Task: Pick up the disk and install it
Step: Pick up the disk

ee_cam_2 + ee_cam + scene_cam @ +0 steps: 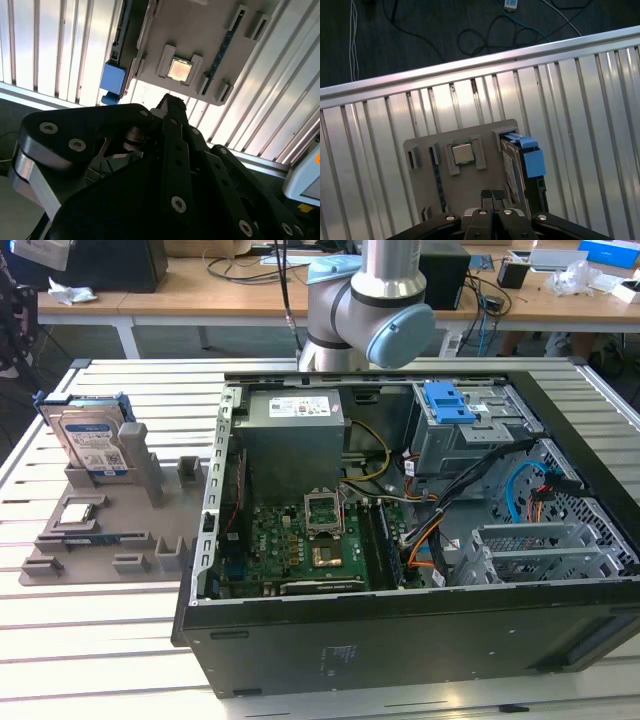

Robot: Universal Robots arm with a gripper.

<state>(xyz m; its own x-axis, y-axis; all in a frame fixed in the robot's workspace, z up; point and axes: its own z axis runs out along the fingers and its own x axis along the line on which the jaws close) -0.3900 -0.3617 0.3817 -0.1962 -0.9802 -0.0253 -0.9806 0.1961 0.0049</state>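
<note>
The disk (93, 439) stands on edge in a blue carrier at the back of a grey holder tray (100, 540), at the exterior view's left. In both wrist views I look down on it from well above: the disk (511, 165) with its blue carrier tab (533, 161), and the same blue tab (112, 80). My gripper (492, 193) hangs high over the tray with its two black fingers pressed together and nothing between them; the second wrist view shows the gripper (170, 104) from behind its linkage.
A small square silver chip (463, 153) lies in the tray beside the disk. An open computer case (400, 640) sits at the exterior view's right, with a blue-bracketed drive bay (448, 402) at its back. The robot arm (370, 300) stands behind it on a slatted metal table (100, 660).
</note>
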